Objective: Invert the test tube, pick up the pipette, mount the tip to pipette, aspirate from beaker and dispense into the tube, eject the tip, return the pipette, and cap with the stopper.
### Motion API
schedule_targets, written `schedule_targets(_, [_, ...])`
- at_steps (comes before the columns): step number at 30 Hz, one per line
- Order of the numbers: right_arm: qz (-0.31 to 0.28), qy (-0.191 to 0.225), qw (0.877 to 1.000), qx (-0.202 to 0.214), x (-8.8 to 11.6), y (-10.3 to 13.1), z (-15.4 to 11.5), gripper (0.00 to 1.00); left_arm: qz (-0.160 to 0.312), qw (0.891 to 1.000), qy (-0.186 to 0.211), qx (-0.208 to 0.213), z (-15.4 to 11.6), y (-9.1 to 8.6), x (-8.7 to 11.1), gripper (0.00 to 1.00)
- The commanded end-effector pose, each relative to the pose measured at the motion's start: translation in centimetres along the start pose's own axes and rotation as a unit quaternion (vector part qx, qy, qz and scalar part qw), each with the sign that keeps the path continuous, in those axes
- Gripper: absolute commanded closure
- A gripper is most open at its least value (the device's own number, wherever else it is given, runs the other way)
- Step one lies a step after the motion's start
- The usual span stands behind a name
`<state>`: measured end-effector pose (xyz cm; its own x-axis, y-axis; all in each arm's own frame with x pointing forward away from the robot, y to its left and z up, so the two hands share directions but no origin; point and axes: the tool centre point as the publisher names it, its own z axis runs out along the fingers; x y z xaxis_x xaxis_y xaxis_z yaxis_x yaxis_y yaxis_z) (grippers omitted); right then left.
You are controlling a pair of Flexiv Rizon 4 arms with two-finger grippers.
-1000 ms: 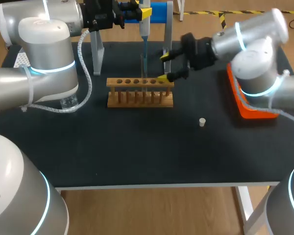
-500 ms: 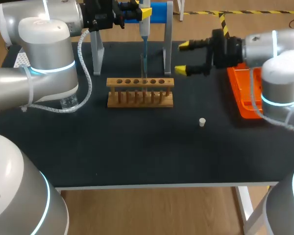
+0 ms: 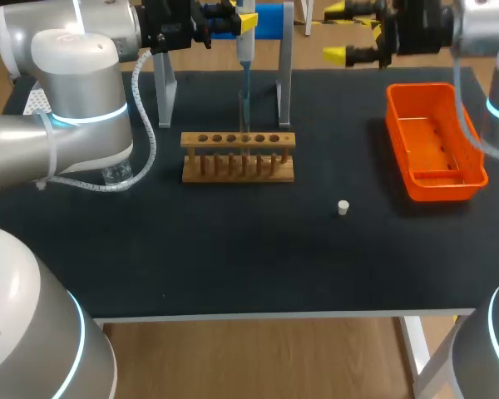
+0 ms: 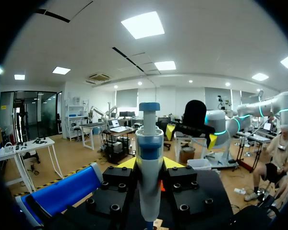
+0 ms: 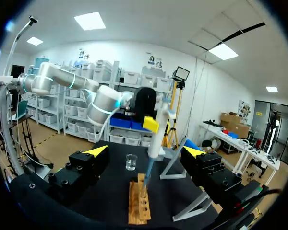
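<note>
head view: left pincer (image 3: 243, 20) clamped on pipette (image 3: 245, 51) over rack (image 3: 238, 140), right pincer (image 3: 337, 33) apart past far table (image 3: 341, 79) edge

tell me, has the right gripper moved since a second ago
Yes. The right gripper has pulled back from the test tube rack, where it was a second ago, toward the table's far edge, uncovering the orange tray.

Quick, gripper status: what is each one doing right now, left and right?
Left gripper: closed on the white pipette with a blue cap.
Right gripper: open, holding nothing.
</note>
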<state>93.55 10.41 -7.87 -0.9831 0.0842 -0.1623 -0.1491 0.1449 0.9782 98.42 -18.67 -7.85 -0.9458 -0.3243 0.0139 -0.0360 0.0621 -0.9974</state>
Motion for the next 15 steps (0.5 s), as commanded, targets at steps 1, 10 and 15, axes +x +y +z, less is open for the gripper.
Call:
schedule_targets(1, [-0.004, 0.01, 1.0, 0.004, -0.6, 3.6, 0.5, 0.0, 0.001, 1.0, -0.001, 0.001, 0.2, 0.0, 0.0, 1.0])
schedule_targets(10, [0.031, 0.019, 0.999, -0.032, -2.2, 7.3, 4.0, 0.0, 0.001, 1.0, -0.001, 0.001, 0.2, 0.0, 0.0, 1.0])
schedule_targets(15, [0.03, 0.021, 0.999, -0.034, -2.8, 8.3, 5.3, 0.0, 0.001, 1.0, -0.001, 0.001, 0.2, 0.0, 0.0, 1.0])
